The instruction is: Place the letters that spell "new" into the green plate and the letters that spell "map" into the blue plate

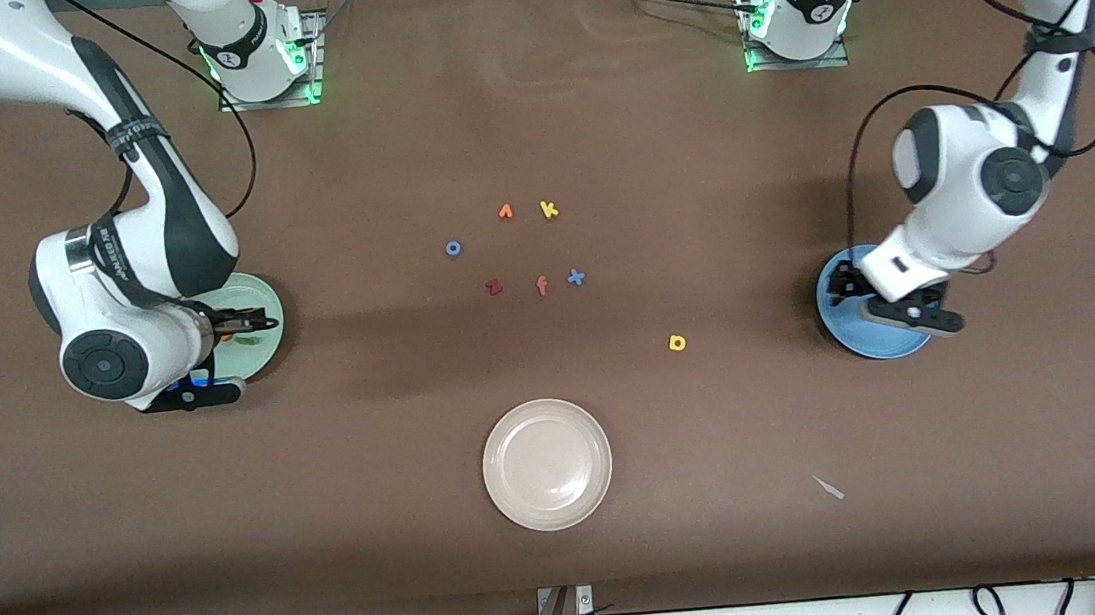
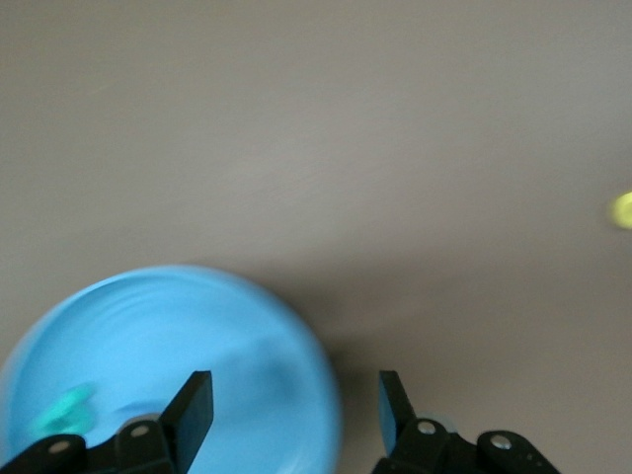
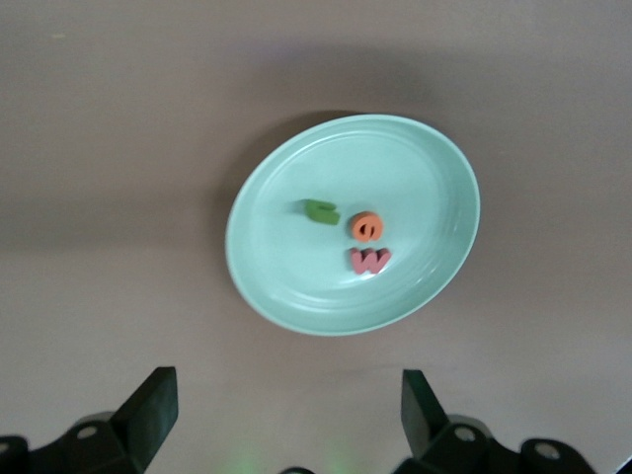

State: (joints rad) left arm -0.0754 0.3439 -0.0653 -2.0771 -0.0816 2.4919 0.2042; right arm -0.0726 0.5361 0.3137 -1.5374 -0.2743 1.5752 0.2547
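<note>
**Both tools open over their plates; one "map" letter left on the tabletop**

**Front view.** The right tool (image 1: 246,324) hangs over the green plate (image 1: 267,296), at 9 o'clock of the scene. The left tool (image 1: 843,283) hangs over the blue plate (image 1: 877,341), at 3 o'clock. The yellow a (image 1: 676,342) lies alone on the tabletop, between the beige plate (image 1: 547,463) and the blue plate. The yellow k (image 1: 549,210) sits in the loose cluster at the centre. Risk: choosing by colour alone could pick up the k. Both arms cover most of their plates, so the contents cannot be read here.

**Left wrist view.** The jaws stand apart and hold nothing. A teal letter (image 2: 61,413) lies in the blue plate, too blurred to read. Whether the blue m is there cannot be told, since it would blend into the plate. Risk: "map" could be judged complete, or short, wrongly.

**Right wrist view.** The jaws stand wide and empty. The green n (image 3: 321,210), orange e (image 3: 366,226) and red w (image 3: 370,260) lie close together in the green plate, so "new" looks finished. Risk: lowering this tool could scatter the light letters.
</note>
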